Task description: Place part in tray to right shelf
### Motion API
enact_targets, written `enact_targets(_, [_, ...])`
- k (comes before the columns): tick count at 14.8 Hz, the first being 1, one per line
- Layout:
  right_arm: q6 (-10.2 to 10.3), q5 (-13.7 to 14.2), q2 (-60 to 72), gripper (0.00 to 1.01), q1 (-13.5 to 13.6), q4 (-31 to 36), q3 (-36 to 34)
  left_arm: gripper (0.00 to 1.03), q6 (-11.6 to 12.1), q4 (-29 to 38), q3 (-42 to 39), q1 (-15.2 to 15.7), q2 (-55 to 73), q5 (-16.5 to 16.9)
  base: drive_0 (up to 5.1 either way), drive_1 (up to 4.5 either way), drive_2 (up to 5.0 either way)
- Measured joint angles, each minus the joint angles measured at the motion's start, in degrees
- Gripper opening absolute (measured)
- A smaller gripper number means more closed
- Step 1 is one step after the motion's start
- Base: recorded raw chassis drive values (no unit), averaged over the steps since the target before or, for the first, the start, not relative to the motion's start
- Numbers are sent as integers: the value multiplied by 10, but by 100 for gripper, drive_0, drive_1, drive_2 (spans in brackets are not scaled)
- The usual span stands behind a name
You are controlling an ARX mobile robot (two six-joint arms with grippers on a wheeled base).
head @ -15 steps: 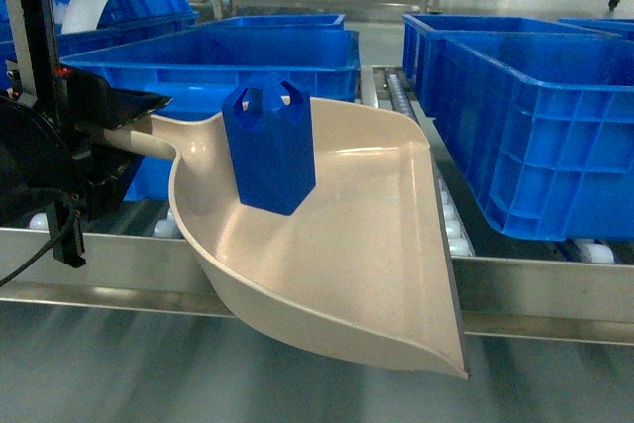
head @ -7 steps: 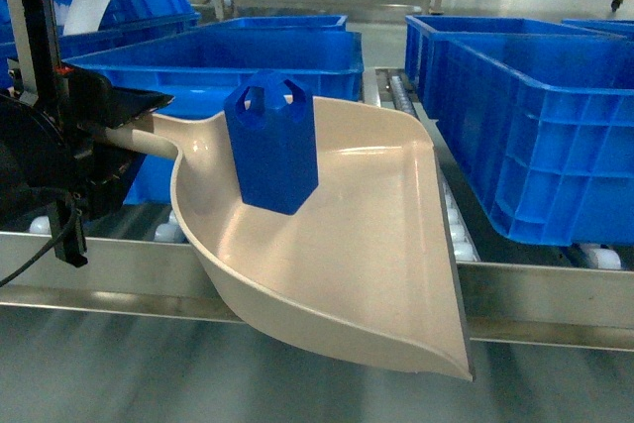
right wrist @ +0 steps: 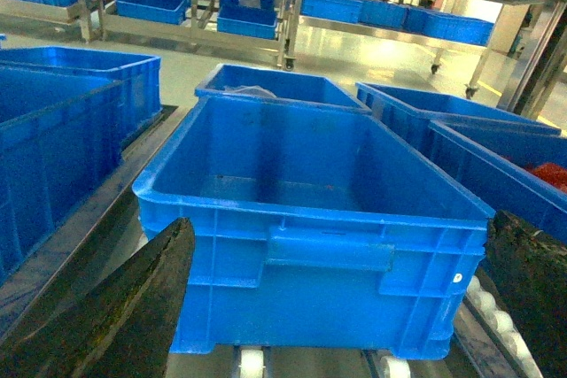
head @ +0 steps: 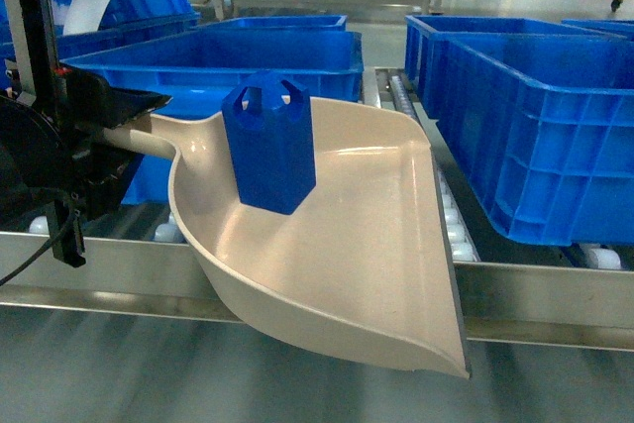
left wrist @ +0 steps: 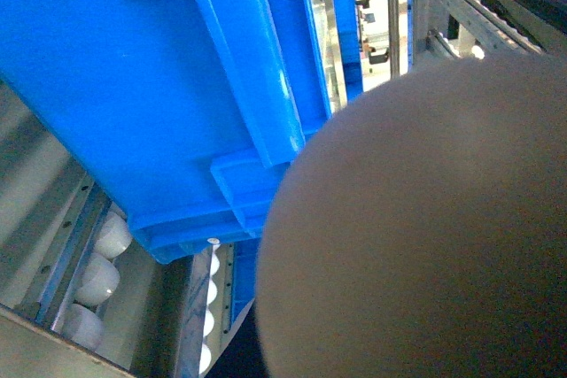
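The part [head: 268, 144] stands upright in the back of the tray [head: 376, 245], near the stub handle, its long axis vertical and its handle loop on top. The left gripper [head: 109, 131] has its fingers closed on that handle, holding the tray out over the front rail of the right shelf [head: 535, 294]. The tray's long axis runs from the handle at left toward its flat lip at lower right, tilted down that way. The part lies just right of the left fingers, so the left arm is the nearer. In the right wrist view the right gripper [right wrist: 337, 307] has its fingers spread wide, holding nothing, facing a blue crate [right wrist: 301, 219] on the rollers.
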Motion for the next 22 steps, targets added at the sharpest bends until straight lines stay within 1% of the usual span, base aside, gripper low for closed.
enact_targets(22, [0,0,0,98,0,0,0,16,0,0,0,0,0,0,0,0,0])
